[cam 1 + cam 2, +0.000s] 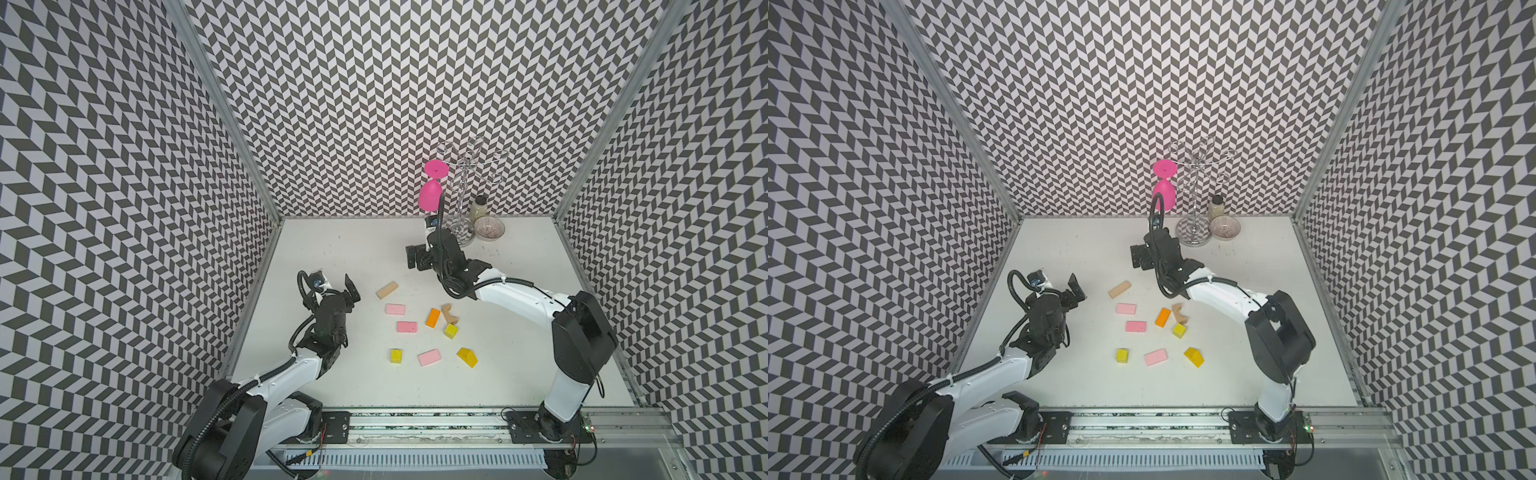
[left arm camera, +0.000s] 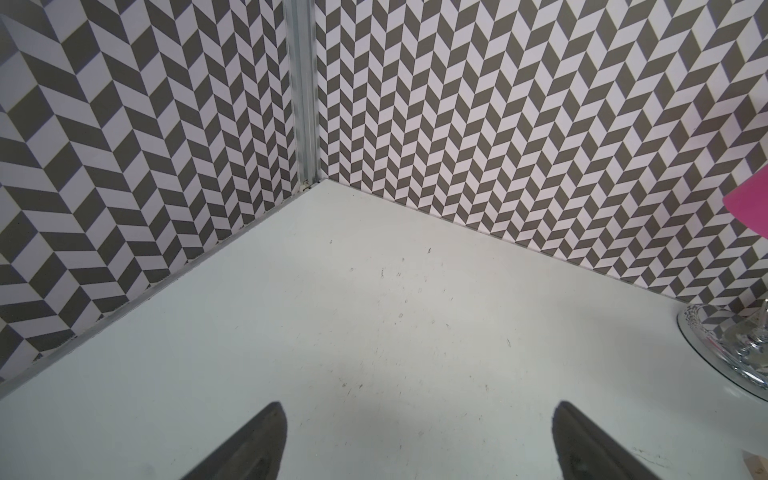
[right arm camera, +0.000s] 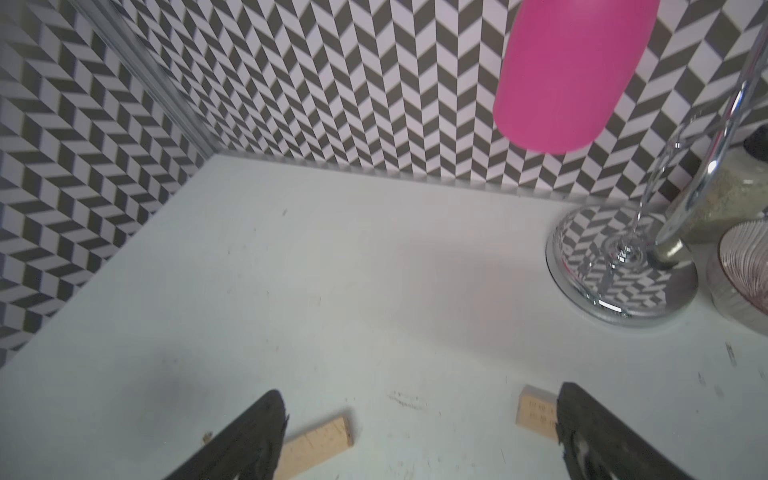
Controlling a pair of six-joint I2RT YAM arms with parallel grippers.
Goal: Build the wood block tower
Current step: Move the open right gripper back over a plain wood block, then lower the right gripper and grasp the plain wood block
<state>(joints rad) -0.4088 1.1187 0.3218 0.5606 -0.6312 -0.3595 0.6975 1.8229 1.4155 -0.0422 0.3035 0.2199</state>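
Wood blocks lie scattered flat on the white table in both top views: a tan bar [image 1: 387, 289], pink bars [image 1: 395, 309] [image 1: 407, 327] [image 1: 429, 357], an orange bar [image 1: 433, 318], a tan arch [image 1: 449, 313], yellow cubes [image 1: 451, 331] [image 1: 396, 356] and a yellow roof piece [image 1: 467, 357]. No tower shows in any view. My right gripper [image 1: 415, 259] [image 3: 419, 395] hangs open behind them; below it lie two tan blocks [image 3: 316, 442] [image 3: 536, 411], apart, one by each finger. My left gripper [image 1: 351, 291] [image 2: 417, 411] stands open and empty at the left.
A chrome wire stand [image 1: 463, 195] carries an upside-down magenta goblet [image 1: 430, 195] at the back. A small jar [image 1: 481, 208] and a glass bowl [image 1: 489, 228] stand beside it. Patterned walls close the table on three sides.
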